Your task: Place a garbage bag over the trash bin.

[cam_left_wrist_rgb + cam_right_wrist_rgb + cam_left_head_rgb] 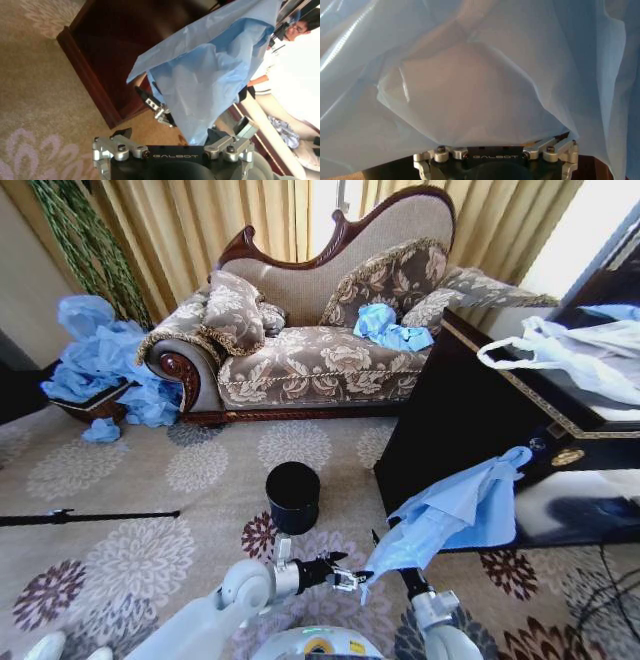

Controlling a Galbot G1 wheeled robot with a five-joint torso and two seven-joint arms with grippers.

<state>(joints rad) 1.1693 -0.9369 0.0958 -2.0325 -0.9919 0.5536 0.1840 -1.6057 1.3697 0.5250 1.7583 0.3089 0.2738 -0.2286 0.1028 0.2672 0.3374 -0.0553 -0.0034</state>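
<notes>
The black trash bin [293,496] stands upright on the carpet in front of me, its mouth bare. The light blue garbage bag [460,512] hangs spread out to the right of the bin, in front of the dark cabinet. My right gripper [398,563] supports it from below and is mostly covered by the film; its dark fingers [156,108] are open under the bag. My left gripper [350,578] reaches in from the left, near the bin's front. It stands open, and the bag's lower tip [197,137] comes down between its fingers [121,132]. The film [470,82] drapes over the right wrist camera.
A dark wooden cabinet [470,405] stands at the right with a white plastic bag [580,350] on top. A patterned sofa [320,350] with blue bags [390,328] on it is behind. A heap of blue bags [100,360] lies far left. A black rod [90,517] lies on the carpet.
</notes>
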